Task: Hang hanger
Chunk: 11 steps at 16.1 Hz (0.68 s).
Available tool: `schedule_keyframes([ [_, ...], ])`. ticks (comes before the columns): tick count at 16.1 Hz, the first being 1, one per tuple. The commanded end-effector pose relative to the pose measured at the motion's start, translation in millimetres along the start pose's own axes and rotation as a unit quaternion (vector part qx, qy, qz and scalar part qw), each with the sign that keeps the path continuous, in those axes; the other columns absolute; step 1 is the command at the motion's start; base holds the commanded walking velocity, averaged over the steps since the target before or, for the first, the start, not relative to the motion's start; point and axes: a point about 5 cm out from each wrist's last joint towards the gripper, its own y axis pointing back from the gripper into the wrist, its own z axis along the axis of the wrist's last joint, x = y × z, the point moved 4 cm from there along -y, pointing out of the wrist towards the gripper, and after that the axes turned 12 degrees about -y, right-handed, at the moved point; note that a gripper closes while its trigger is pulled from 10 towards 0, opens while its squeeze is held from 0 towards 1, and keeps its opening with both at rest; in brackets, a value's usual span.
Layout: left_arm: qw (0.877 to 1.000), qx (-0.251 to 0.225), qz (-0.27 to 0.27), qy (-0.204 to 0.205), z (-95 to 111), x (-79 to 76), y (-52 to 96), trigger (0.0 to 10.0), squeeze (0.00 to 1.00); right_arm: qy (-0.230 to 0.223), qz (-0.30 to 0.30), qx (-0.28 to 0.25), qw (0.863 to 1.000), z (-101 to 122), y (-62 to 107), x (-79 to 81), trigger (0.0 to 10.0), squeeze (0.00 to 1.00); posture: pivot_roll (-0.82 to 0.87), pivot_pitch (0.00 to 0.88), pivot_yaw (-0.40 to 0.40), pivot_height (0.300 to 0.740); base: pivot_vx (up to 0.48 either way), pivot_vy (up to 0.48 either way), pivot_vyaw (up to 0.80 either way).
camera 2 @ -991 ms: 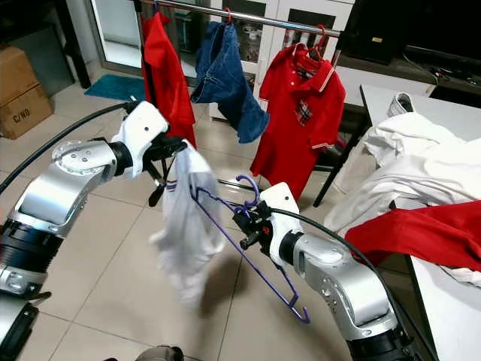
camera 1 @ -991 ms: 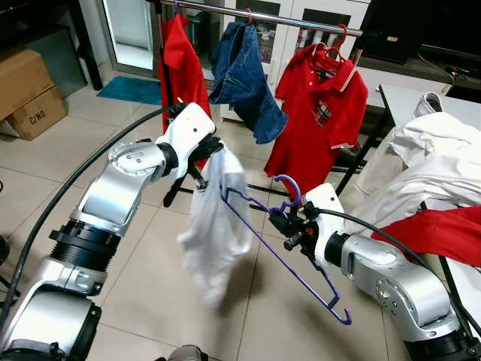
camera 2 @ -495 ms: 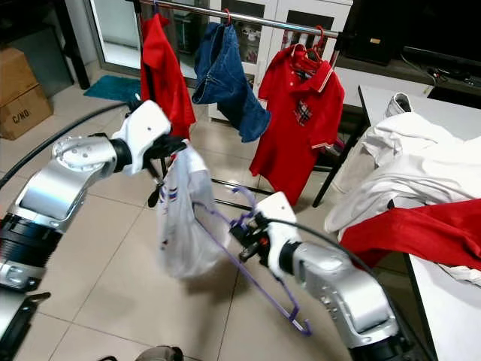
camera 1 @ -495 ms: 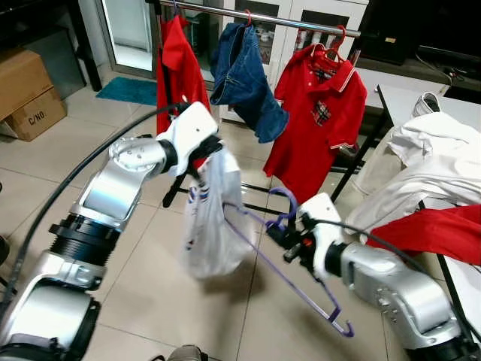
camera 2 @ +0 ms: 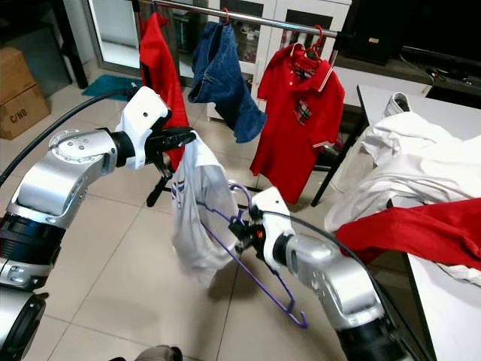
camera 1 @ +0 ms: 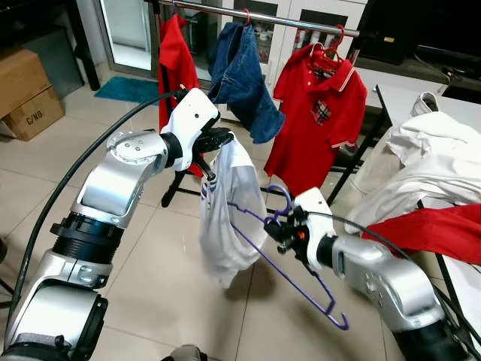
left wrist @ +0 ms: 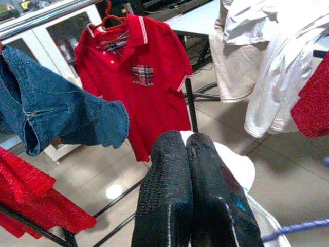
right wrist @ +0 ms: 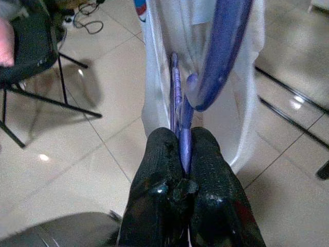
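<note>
A white shirt (camera 1: 229, 218) hangs in mid-air from my left gripper (camera 1: 218, 143), which is shut on its collar. My right gripper (camera 1: 279, 229) is shut on the neck of a purple hanger (camera 1: 301, 278), just under its hook. One arm of the hanger reaches into the shirt; the other slants down toward the floor. In the right wrist view the fingers (right wrist: 205, 170) pinch the purple wire (right wrist: 184, 134) in front of the white cloth. The left wrist view has the shut fingers (left wrist: 169, 200) over white cloth (left wrist: 236, 164).
A clothes rail (camera 1: 301, 21) stands behind with a red garment (camera 1: 174, 60), blue jeans (camera 1: 240, 75) and a red polo (camera 1: 319, 105) hung on it. A table (camera 1: 406, 98) at right holds white and red clothes. Cardboard boxes (camera 1: 26, 90) sit at far left. Tiled floor lies below.
My left gripper swung the shirt right, toward the hanger. My right gripper held the hanger nearly still, and its arm now sits deeper in the shirt.
</note>
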Motion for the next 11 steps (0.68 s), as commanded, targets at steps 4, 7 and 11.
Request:
schedule_keyframes([
  [4, 0.999, -0.023, 0.014, -0.028, 21, 9.5, -3.7, 0.0, 0.0, -0.084, 0.001, 0.078, 0.993, -19, -4.9, -15.6, 10.0, 0.0, 0.11, 0.0, -0.056, 0.74, 0.0, 0.0, 0.0],
  [7, 0.999, -0.03, 0.028, -0.029, 26, 10.1, -5.7, 0.0, 0.0, -0.178, 0.002, 0.116, 0.977, -32, -15.5, -13.9, 10.0, 0.0, 0.12, 0.012, -0.061, 0.74, 0.0, 0.0, 0.0],
  [11, 0.997, -0.029, 0.061, -0.034, 26, 17.8, -2.3, 0.0, 0.0, -0.323, -0.029, 0.108, 0.94, -39, -25.2, -21.1, 10.0, 0.0, 0.13, 0.024, -0.071, 0.74, 0.0, 0.0, 0.0],
])
